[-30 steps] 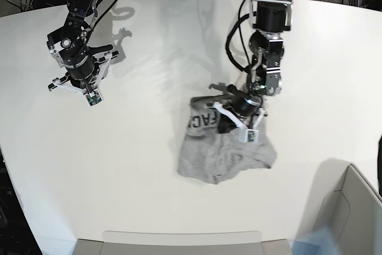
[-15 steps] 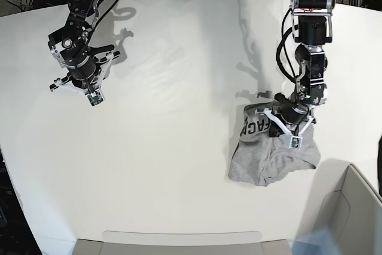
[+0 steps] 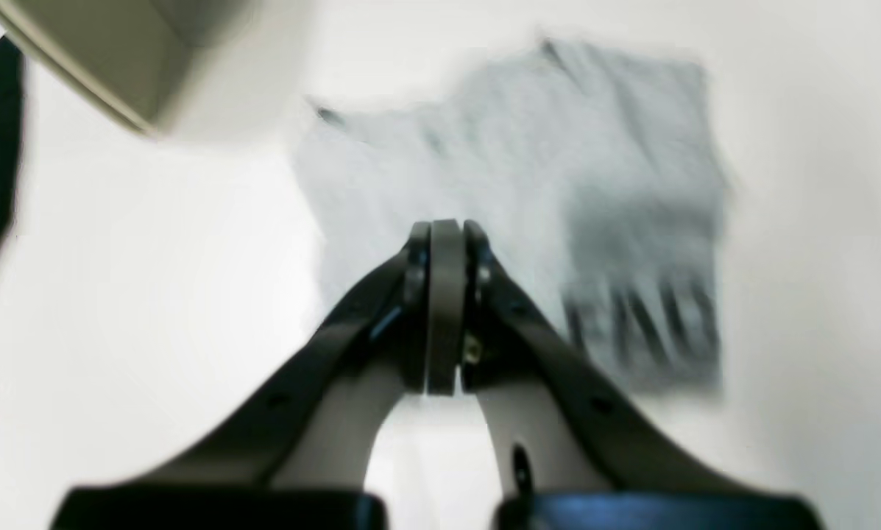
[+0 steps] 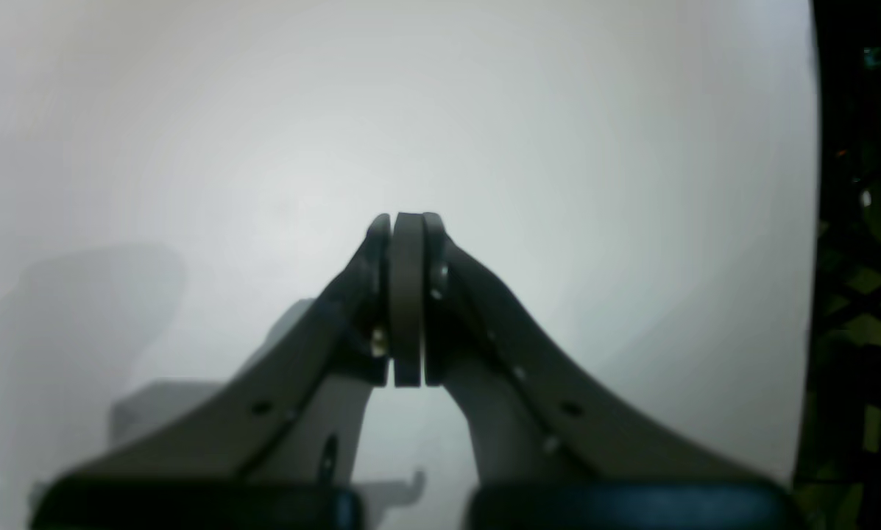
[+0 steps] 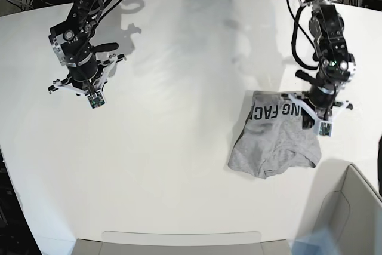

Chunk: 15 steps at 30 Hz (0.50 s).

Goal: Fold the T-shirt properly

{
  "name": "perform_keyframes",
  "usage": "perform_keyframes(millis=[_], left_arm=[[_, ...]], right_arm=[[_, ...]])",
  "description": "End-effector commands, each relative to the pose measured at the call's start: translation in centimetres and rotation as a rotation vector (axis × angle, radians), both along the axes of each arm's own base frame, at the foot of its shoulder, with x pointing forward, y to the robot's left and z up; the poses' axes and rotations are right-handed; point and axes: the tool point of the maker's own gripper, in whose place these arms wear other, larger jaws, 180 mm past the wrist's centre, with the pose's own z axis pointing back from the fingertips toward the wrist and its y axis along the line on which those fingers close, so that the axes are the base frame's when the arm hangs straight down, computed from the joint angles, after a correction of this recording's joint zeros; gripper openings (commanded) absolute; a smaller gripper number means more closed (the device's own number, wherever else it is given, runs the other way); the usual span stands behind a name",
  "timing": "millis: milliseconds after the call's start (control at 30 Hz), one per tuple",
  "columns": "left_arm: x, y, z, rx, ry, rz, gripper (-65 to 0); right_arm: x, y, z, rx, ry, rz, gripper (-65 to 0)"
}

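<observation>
Both pincers are closed tight and hold nothing: the left gripper (image 5: 323,113) hangs over the T-shirt (image 5: 271,144), the right gripper (image 5: 87,86) far off.

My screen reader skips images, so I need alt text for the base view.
A folded grey T-shirt, black lettering showing, lies on a white table. The left end effector hangs shut at its edge; the right end effector is shut, far across the table.

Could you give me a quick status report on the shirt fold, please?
Both tools shut, empty: left tool, right tool. T-shirt folded on table, lettering up, beside left tool. Nothing in the way.
</observation>
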Motion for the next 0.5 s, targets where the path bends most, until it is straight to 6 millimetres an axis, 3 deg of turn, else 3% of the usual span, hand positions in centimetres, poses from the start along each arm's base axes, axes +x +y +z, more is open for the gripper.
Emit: perform_keyframes(millis=[0, 167, 333, 467], left_arm=[[-0.7, 0.3, 1.5, 0.008, -0.043, 0.018, -65.0], [-7.4, 0.8, 0.4, -0.004, 0.056, 0.12, -65.0], [-13.4, 2.0, -3.4, 0.014, 0.225, 0.159, -65.0], [-17.7, 2.3, -5.5, 0.028, 0.342, 0.166, -65.0]], right_arm=[[-0.3, 0.1, 0.7, -0.01, -0.019, 0.017, -64.5], [-5.4, -0.3, -2.3, -0.021, 0.107, 0.009, -64.5], [-10.9, -1.0, -5.2, -0.015, 0.252, -0.025, -64.5], [-14.7, -2.9, -6.5, -0.034, 0.342, -0.084, -64.5]])
